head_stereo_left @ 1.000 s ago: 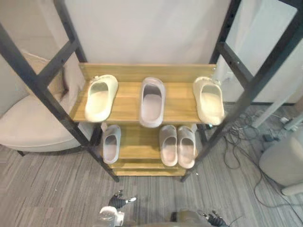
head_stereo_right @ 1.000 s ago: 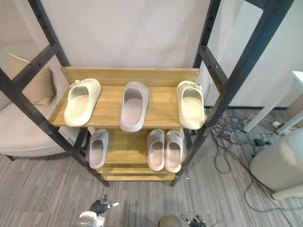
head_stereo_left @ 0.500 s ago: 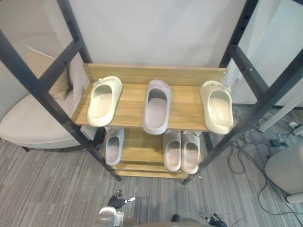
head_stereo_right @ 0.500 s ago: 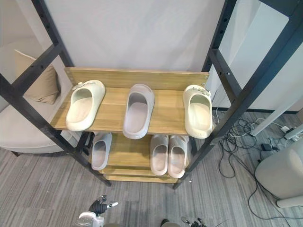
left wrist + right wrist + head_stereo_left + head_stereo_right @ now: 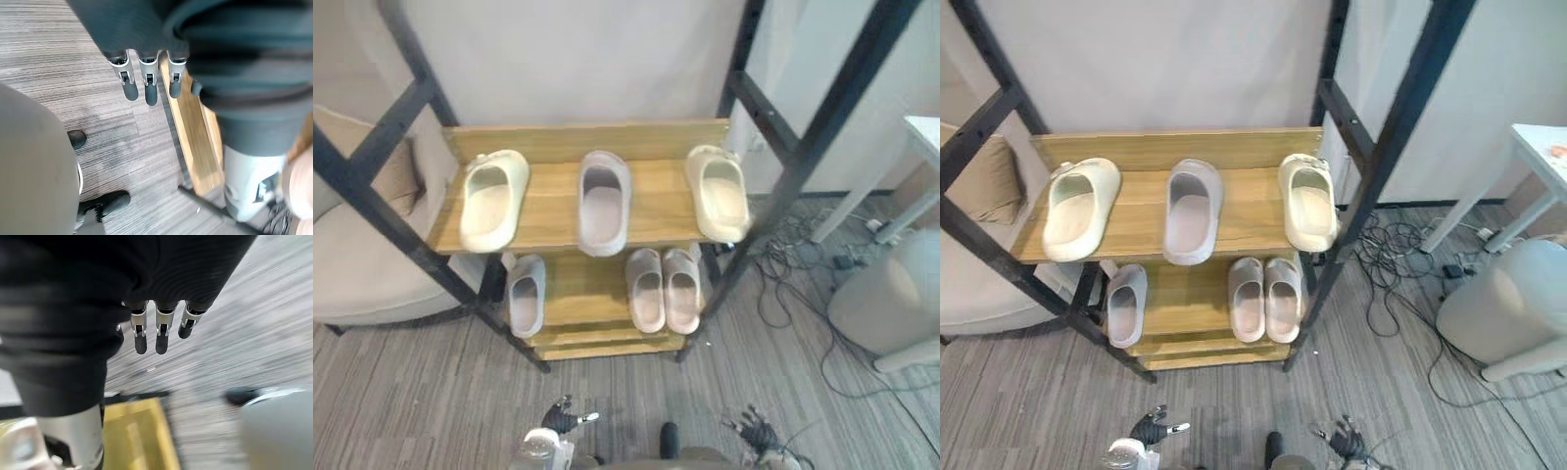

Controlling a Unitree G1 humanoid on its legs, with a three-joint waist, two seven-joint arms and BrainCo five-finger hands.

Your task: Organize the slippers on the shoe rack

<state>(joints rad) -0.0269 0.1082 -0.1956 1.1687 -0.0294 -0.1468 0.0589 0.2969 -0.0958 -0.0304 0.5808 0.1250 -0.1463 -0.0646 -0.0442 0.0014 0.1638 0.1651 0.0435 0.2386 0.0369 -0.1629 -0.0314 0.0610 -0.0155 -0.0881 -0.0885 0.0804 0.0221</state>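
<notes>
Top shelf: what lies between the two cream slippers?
One grey slipper sits between the left cream slipper and the right cream slipper, touching neither; both eye views show it.

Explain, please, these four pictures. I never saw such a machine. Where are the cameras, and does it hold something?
It is a two-legged humanoid robot facing a shoe rack of black metal posts and wooden shelves. The two wide pictures come from a stereo camera on its head, looking down. The two close pictures come from cameras on its wrists. On the upper shelf lie a cream slipper at the left, a pale grey slipper in the middle and a second cream slipper at the right. Below lie a single pale grey slipper at the left and a pair of pale grey slippers at the right. The left hand and the right hand hang above the grey striped floor, fingers straight, holding nothing.
</notes>
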